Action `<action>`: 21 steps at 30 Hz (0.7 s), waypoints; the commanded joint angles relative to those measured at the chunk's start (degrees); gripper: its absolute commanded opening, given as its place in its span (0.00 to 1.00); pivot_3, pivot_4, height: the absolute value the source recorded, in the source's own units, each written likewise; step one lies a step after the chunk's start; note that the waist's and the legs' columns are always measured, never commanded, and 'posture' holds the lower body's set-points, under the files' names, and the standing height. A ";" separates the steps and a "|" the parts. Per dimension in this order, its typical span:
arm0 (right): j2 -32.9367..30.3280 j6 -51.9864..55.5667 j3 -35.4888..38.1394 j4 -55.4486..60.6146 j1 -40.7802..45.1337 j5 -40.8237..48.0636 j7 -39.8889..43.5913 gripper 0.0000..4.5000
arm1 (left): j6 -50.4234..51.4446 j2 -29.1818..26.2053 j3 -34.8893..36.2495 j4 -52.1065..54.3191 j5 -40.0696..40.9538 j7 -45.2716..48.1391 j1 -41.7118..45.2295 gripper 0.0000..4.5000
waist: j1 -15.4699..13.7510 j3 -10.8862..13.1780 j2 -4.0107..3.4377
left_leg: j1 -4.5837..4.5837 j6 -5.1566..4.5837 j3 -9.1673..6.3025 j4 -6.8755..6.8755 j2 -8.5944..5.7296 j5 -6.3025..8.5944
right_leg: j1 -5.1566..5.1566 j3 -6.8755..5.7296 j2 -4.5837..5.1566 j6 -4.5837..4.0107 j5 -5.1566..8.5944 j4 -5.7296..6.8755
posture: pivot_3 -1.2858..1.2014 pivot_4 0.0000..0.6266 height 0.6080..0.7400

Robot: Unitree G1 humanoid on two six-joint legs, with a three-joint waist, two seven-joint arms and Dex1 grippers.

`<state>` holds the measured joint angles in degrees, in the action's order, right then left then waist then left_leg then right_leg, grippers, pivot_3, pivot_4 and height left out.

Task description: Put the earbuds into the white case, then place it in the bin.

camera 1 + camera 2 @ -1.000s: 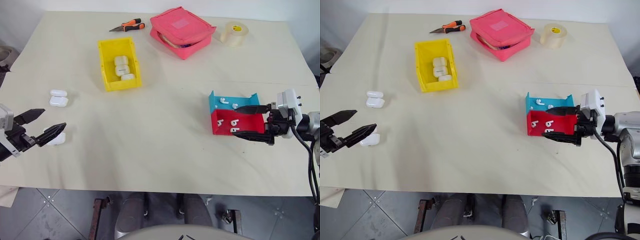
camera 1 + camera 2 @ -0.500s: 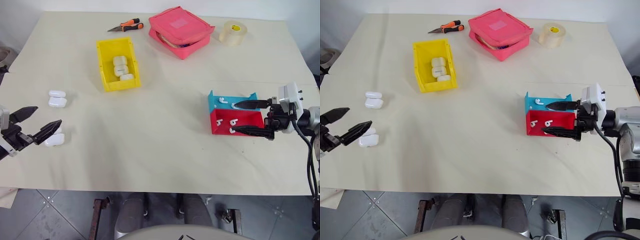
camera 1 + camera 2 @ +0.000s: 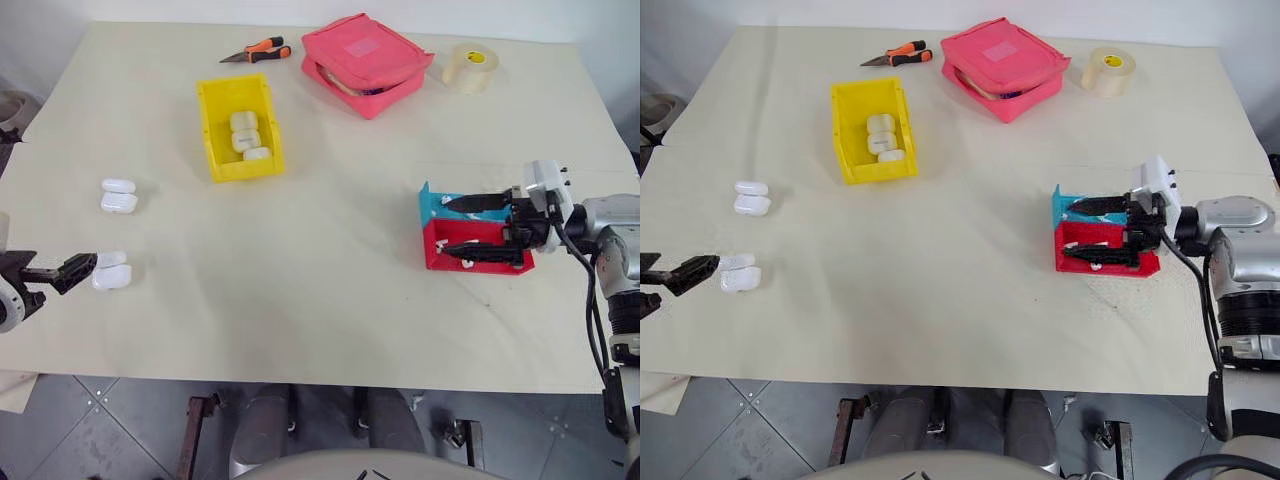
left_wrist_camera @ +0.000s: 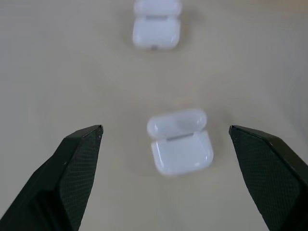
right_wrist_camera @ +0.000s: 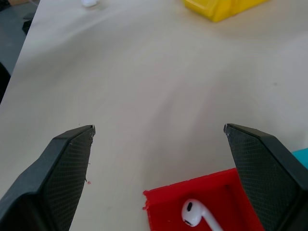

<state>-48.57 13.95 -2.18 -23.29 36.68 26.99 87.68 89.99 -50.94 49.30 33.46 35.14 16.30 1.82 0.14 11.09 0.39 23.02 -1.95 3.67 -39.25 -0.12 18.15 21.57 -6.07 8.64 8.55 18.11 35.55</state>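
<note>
I am holding my left gripper [image 4: 166, 137] with its fingers spread wide, aiming at the nearest small glossy white earbud case [image 4: 179, 140], which is lying on the pale tabletop [image 3: 330, 280] with its hinged lid flipped open and nothing inside that I can make out; a second open case [image 3: 117, 195] is sitting a little beyond it. On the other side I am hovering my right gripper [image 3: 466, 225], fingers also wide and empty, over the low red-and-blue tray [image 3: 431, 235], where a tiny white stemmed earbud [image 5: 199, 215] is lying in the red compartment just below the fingertips. I judge the step in hand to be the first one: bringing my left gripper to the nearest open case to take hold of it. Next I need to lower the right fingers around that earbud's stem and close gently, since it looks slippery and small, and the tray walls are leaving little room. Farther off, the bright yellow rectangular plastic bin [image 3: 213, 135] is already holding three closed white cases, with open table between it and my left gripper. Beyond it are lying an orange-handled cutter [image 3: 254, 50], a pink zip pouch [image 3: 366, 60] and a roll of clear tape [image 3: 469, 66], none in my way.
</note>
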 commanded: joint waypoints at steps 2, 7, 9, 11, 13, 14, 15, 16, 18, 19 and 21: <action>-1.65 -0.18 -2.57 -0.39 2.94 2.92 4.82 1.00 | 2.51 -0.27 -0.38 -2.28 3.72 -9.41 1.53 0.99 | 0.16 0.00 0.00 | -0.01 0.07 0.00 0.01 0.04 0.01 | 0.02 0.03 -0.04 -0.03 0.02 -0.01 | 0.52 0.24 1.00; -3.26 -0.62 -6.48 -0.33 3.63 5.89 4.82 1.00 | 2.51 0.87 -1.95 -9.88 12.42 -23.12 6.96 0.99 | -0.08 0.00 -0.01 | -0.02 0.16 -0.09 0.01 0.08 -0.01 | 0.01 0.01 -0.05 -0.09 0.04 0.02 | 0.52 0.24 1.00; -3.52 -0.97 -7.63 -0.46 3.92 6.64 4.82 1.00 | 2.51 0.91 -3.63 -12.58 16.24 -28.25 9.28 0.99 | -0.20 0.00 0.00 | -0.01 0.16 -0.12 0.00 0.01 -0.01 | 0.01 0.02 0.03 -0.09 0.03 0.04 | 0.52 0.24 1.00; -3.55 -1.28 -8.18 -0.69 4.23 7.08 4.82 1.00 | 2.51 1.25 -4.86 -15.12 20.43 -33.31 11.46 0.99 | -0.11 0.00 0.00 | -0.01 0.16 -0.14 0.00 0.00 -0.01 | 0.01 0.06 0.04 -0.11 0.02 0.05 | 0.52 0.24 1.00; -3.48 -1.45 -8.32 -0.77 4.38 7.46 4.82 1.00 | 2.51 2.63 -6.01 -18.31 24.39 -39.50 14.66 0.99 | -0.14 0.00 -0.01 | -0.02 0.19 -0.14 0.01 0.00 0.01 | 0.03 0.07 0.04 -0.11 0.02 0.06 | 0.52 0.24 1.00; -3.50 -1.53 -8.36 -0.79 4.37 7.57 4.82 1.00 | 2.51 2.99 -6.50 -19.66 26.75 -42.39 15.71 0.99 | -0.09 0.00 0.00 | -0.01 0.19 -0.16 0.01 0.00 0.00 | 0.03 0.06 0.03 -0.11 0.02 0.06 | 0.52 0.24 1.00; -3.62 -1.68 -8.41 -0.80 4.25 7.64 4.82 1.00 | 2.51 3.27 -7.02 -20.76 29.27 -45.52 16.45 0.99 | -0.08 0.00 0.00 | -0.01 0.19 -0.16 0.01 0.00 0.00 | 0.03 0.05 0.02 -0.11 0.02 0.06 | 0.52 0.24 1.00; -3.77 -1.82 -8.38 -0.78 4.05 7.66 4.82 1.00 | 2.51 3.50 -7.39 -21.71 32.02 -48.51 17.04 0.99 | -0.08 0.00 0.00 | -0.02 0.19 -0.16 0.01 0.00 0.01 | 0.03 0.05 0.02 -0.11 0.02 0.07 | 0.52 0.24 1.00; -3.96 -1.94 -8.10 -0.82 3.70 7.48 4.82 1.00 | 2.51 3.45 -7.75 -23.53 37.38 -54.54 17.83 0.99 | 0.03 0.00 0.00 | -0.01 0.19 -0.15 0.01 -0.01 0.01 | 0.04 0.06 0.02 -0.11 0.02 0.07 | 0.52 0.24 1.00; -4.13 -2.02 -7.98 -0.72 3.41 7.55 4.82 1.00 | 2.51 3.04 -7.72 -24.24 40.06 -57.39 17.89 0.99 | 0.06 0.00 0.00 | -0.01 0.20 -0.15 0.01 0.00 0.01 | 0.04 0.06 0.01 -0.11 0.02 0.08 | 0.52 0.24 1.00; -4.42 -1.99 -7.55 -0.52 2.81 7.54 4.82 1.00 | 2.51 0.25 -7.44 -25.13 46.74 -62.35 16.64 0.99 | 0.08 0.00 0.00 | -0.02 0.20 -0.16 0.01 0.01 0.01 | 0.04 0.06 0.00 -0.11 0.02 0.08 | 0.52 0.24 1.00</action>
<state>-51.45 12.48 -11.04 -24.72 39.91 33.37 87.91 92.57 -47.95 40.49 8.17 76.42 -41.86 19.13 0.22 11.10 0.39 23.01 -1.75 3.51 -39.24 -0.11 18.17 21.62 -5.98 8.64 8.44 18.14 35.63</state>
